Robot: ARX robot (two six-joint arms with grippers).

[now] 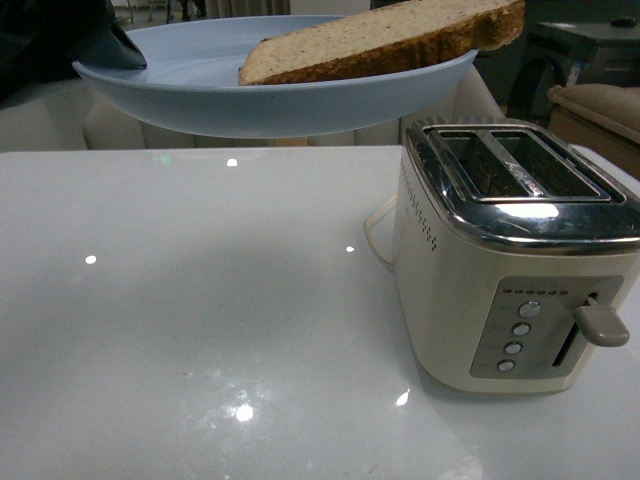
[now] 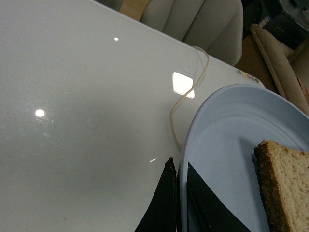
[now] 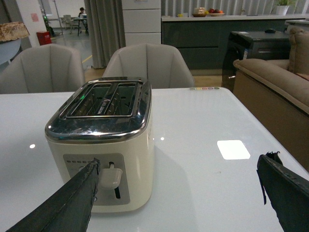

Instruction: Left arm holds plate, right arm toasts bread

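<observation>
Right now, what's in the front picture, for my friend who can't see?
The left pincer holds a pale-blue plate with a bread slice in the air. Below, to the right, a cream toaster with two empty slots stands on a white table.

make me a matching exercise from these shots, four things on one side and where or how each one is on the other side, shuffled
Things
1. plate
2. bread
3. toaster
4. right gripper

Place or state
a. lying flat on the pale-blue dish
b. standing on the white table, both slots empty
c. held in the air, rim clamped by the left gripper
d. open, nothing held, facing the lever side of the cream appliance

Pairs: 1-c, 2-a, 3-b, 4-d
</observation>
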